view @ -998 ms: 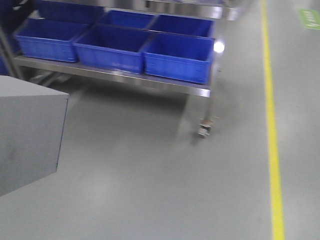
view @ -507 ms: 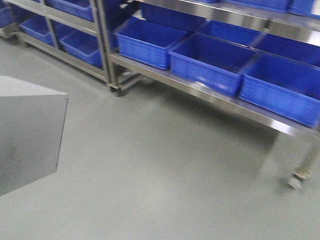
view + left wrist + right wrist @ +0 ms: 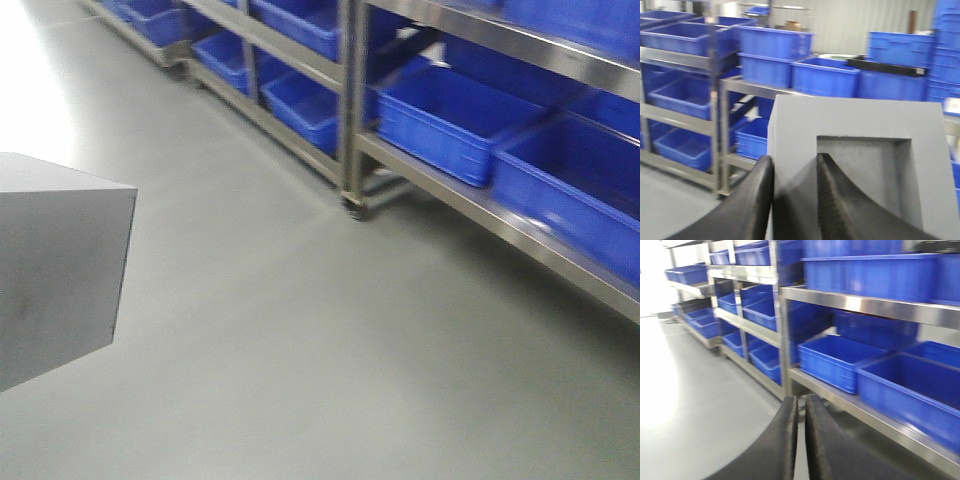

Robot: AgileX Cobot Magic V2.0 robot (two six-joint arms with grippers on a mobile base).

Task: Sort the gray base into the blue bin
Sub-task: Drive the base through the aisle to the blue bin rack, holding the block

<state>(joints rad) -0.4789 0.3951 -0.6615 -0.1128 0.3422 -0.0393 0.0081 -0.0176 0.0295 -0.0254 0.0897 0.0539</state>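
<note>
The gray base (image 3: pixel 860 150) takes up the lower right of the left wrist view, its darker square recess facing the camera. My left gripper (image 3: pixel 794 160) is shut on its left wall, one finger outside and the other inside the recess. In the front view the gray base (image 3: pixel 50 270) hangs at the left edge, above the floor. My right gripper (image 3: pixel 801 399) is shut with nothing between its fingers. Several blue bins stand on the racks, such as one blue bin (image 3: pixel 450 120) on a low shelf and another blue bin (image 3: pixel 835 360) in the right wrist view.
Steel wheeled racks (image 3: pixel 350 110) loaded with blue crates run along the right side of the gray floor (image 3: pixel 280 330). More crates are stacked behind the rack (image 3: pixel 720 85) in the left wrist view. A bright glare marks the floor at far left.
The front view has swung left: the racks slid to the right and further racks came into sight. The gray base keeps the same place in the view, still held.
</note>
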